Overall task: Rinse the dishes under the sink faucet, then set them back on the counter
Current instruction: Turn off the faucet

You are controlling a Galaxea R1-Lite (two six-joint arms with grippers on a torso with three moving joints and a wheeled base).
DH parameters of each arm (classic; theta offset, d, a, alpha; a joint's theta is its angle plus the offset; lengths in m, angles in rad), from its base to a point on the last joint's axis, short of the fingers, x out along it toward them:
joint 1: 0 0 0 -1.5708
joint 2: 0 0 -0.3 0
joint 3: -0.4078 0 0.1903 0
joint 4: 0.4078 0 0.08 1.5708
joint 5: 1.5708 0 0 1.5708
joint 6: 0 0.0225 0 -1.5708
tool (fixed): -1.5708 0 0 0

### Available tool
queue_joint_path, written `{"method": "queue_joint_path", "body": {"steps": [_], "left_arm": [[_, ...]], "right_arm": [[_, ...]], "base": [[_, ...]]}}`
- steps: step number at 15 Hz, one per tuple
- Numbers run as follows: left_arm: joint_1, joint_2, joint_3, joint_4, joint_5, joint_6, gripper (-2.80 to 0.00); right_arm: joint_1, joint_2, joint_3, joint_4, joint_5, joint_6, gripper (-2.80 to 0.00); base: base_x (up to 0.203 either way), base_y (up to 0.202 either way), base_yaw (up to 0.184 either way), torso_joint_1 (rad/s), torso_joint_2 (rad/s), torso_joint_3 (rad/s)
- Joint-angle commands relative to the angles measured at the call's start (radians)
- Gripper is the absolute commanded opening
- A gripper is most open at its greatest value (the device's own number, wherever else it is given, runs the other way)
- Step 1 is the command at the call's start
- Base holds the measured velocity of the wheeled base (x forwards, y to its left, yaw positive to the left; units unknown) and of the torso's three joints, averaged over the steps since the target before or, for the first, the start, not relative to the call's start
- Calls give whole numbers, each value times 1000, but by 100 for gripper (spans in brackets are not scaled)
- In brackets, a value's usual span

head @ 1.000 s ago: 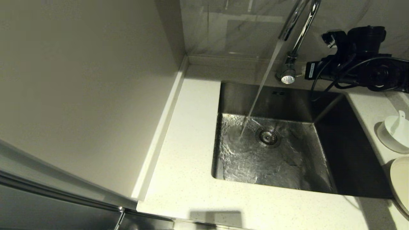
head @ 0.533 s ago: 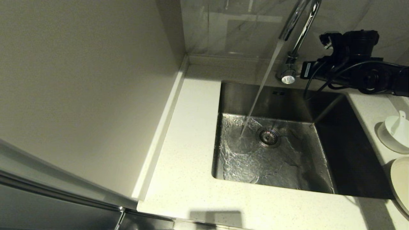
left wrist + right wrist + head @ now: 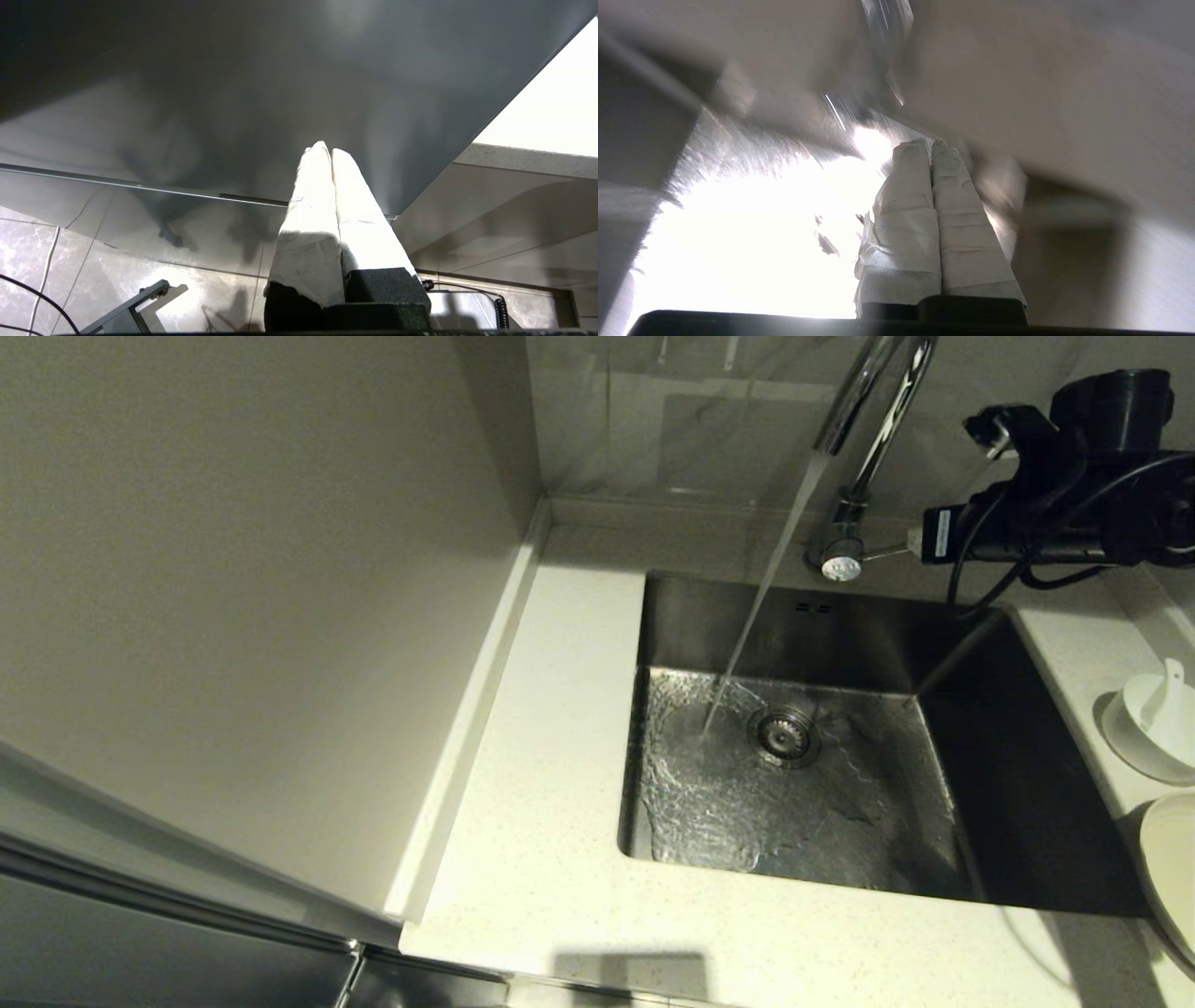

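Observation:
Water [image 3: 761, 602] runs from the chrome faucet [image 3: 882, 401] into the steel sink [image 3: 1018, 775], which holds no dish. The dishes stand on the counter [image 3: 541, 756] at the far right: a small white bowl [image 3: 1144, 733] with a spoon [image 3: 1167, 686] in it, and a plate [image 3: 1172, 868] cut off by the frame's edge. My right arm [image 3: 1074, 504] hovers right of the faucet's thin lever [image 3: 885, 553], a little apart from it. Its gripper [image 3: 931, 142] is shut and empty. My left gripper [image 3: 327, 149] is shut, parked low by a dark cabinet front.
A tall pale wall panel [image 3: 233, 569] closes the counter's left side. A low raised edge [image 3: 653, 509] runs along the back. The drain strainer [image 3: 784, 735] sits mid-basin under rippling water. A black cable [image 3: 971, 579] hangs from my right arm over the sink's back right corner.
My right arm first pushed left against the faucet lever, then drew back to the right and upward, off the lever. The water keeps running. The dishes have not moved.

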Motion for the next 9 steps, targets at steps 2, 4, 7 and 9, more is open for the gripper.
{"method": "queue_joint_path", "body": {"steps": [2,4,7,9], "left_arm": [[0,-3,0,0,0,-1,-280],[0,-3,0,0,0,-1,-280],[0,-3,0,0,0,-1,-280],[0,-3,0,0,0,-1,-280]], "right_arm": [[0,-4,-6,115,-131,-236,-280],[1,34,-12,116,-190,-349,-280],[6,86,-17,29,-253,-411,-280],[12,96,-19,5,-254,-422,-280]], "base": [[0,0,0,0,0,0],[0,0,0,0,0,0],[0,0,0,0,0,0],[0,0,0,0,0,0]]}}
